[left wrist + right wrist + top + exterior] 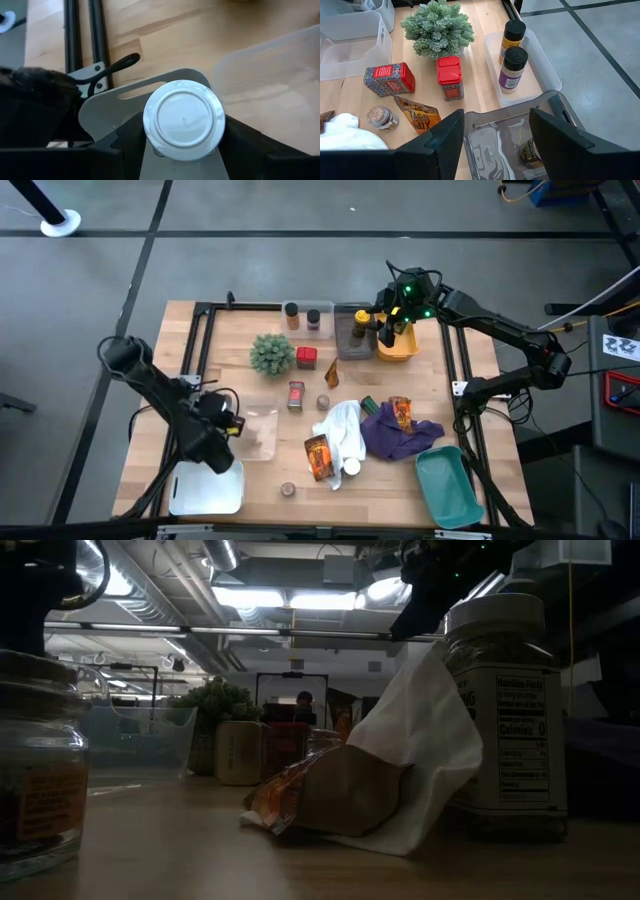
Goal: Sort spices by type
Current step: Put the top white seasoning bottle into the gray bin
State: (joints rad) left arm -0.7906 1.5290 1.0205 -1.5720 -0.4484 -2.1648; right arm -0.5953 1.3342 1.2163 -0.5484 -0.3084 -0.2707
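My left gripper [182,150] clenches a white-capped spice jar [183,120] above the white bin [205,490], well left of the spiky green plant [271,354]. I judge a straight, slow lowering best. My right gripper [496,137] hangs released over the smoky-grey tray [520,130]. An orange packet [420,119] reads "TACO MIX".

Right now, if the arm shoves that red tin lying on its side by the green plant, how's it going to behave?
The red tin lies flat on a broad face, so it would probably slide rather than roll. It looks rigid, so a grip shouldn't crumple it. The taller red-capped tin beside it stands upright and narrow, so it seems likelier to tip if bumped.
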